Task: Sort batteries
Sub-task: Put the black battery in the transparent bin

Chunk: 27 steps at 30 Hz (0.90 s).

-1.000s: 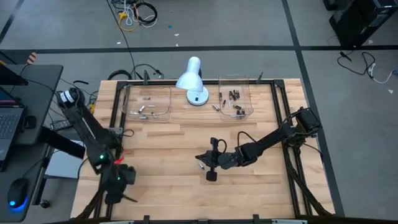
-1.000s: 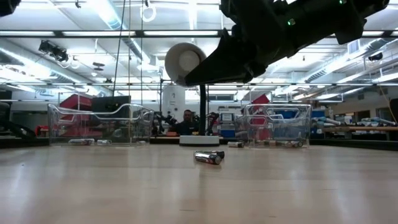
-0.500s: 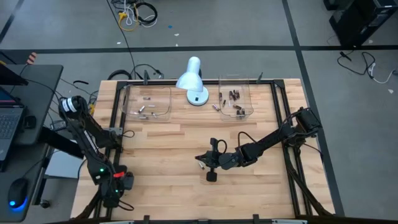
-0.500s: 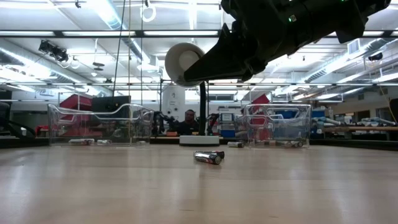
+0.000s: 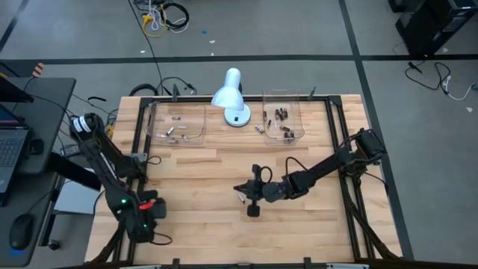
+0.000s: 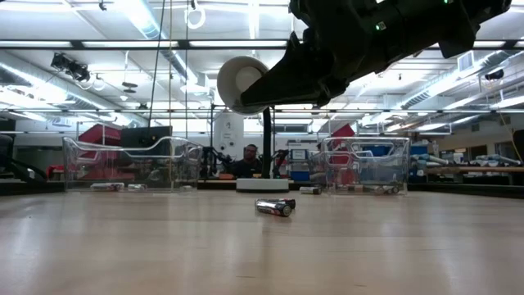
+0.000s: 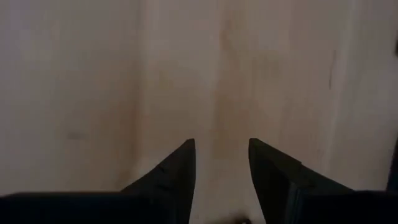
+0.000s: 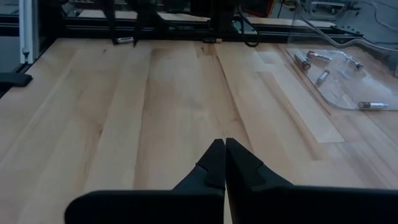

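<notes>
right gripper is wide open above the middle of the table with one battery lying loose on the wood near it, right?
Not quite: the right gripper is shut, its fingers pressed together in the right wrist view. The rest holds: it is above the middle of the table, and one battery lies loose on the wood near it.

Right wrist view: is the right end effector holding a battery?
No: the right end effector has its fingers shut tip to tip with nothing between them, above bare wooden table.

Pale wooden counter (image 5: 209, 217) of smooth planks with a faint sheen. Two clear glossy plastic trays (image 5: 179, 123) hold small metallic batteries (image 6: 274, 207), silvery and shiny. White lamp (image 5: 230, 96) looks smooth. Matt black end effector (image 8: 222, 163).
</notes>
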Available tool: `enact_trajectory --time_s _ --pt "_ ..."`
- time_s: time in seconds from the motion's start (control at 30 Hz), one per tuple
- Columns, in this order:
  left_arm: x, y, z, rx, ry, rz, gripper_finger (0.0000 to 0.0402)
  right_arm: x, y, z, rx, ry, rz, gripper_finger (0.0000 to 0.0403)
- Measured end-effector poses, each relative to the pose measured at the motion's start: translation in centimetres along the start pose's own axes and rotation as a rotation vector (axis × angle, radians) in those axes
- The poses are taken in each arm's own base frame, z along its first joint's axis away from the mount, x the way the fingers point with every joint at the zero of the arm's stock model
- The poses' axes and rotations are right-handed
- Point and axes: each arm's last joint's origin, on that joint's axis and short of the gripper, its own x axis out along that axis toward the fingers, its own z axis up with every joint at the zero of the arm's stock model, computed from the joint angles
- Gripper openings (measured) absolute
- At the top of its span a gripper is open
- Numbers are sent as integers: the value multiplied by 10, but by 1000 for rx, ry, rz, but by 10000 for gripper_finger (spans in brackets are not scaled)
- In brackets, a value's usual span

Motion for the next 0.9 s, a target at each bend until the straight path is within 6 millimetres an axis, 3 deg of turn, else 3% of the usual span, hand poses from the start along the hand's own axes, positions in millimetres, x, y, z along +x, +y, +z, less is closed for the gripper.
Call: enact_trajectory --time_s 0.1,0.23,0.3,0.47,0.57,0.9 --pt "-18 9 5 -56 1 181 146 1 -3 0 3 0 -7 0" --pt "-50 32 4 -279 42 536 130 2 -5 1 8 -1 -13 0" --pt "-61 39 5 -395 28 632 120 2 -5 1 8 -2 -14 0" --pt "-67 53 10 -684 -30 620 94 2 -5 1 8 -2 -13 0" --pt "-58 62 11 -742 -39 546 79 2 -5 1 7 -2 -13 0" --pt "-58 77 29 -915 -99 602 29 2 -4 0 3 1 -10 0"
